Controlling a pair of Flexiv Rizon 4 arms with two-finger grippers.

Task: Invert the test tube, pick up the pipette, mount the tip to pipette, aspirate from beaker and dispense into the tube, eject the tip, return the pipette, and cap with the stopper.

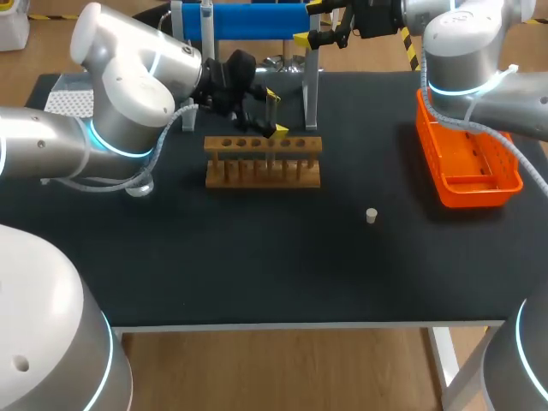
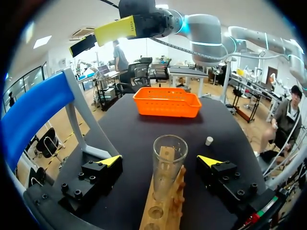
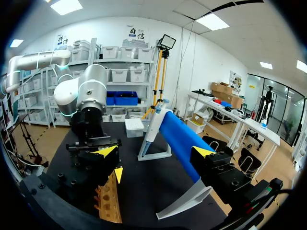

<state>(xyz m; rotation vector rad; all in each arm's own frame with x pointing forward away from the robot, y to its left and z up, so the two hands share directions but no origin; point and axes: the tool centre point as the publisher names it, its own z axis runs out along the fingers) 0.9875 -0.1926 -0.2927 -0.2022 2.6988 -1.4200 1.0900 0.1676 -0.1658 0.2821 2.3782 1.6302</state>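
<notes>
Over the wooden rack, at the far middle of the table, the left gripper is held with its jaws spread wide. The glass test tube is seen standing upright in a rack hole, mouth up, between the two yellow fingertips. It is touched by neither of them, so nothing is gripped. Behind the rack, at the far edge, the blue-barred pipette stand is placed, and the pipette is seen hanging on it. The right gripper is held just beside that stand, jaws wide open and empty, with the blue bar lying ahead of its fingers. An orange basket is set at the far right of the table. The small white stopper is left on the dark surface, right of the middle and well apart from the rack and the basket.
</notes>
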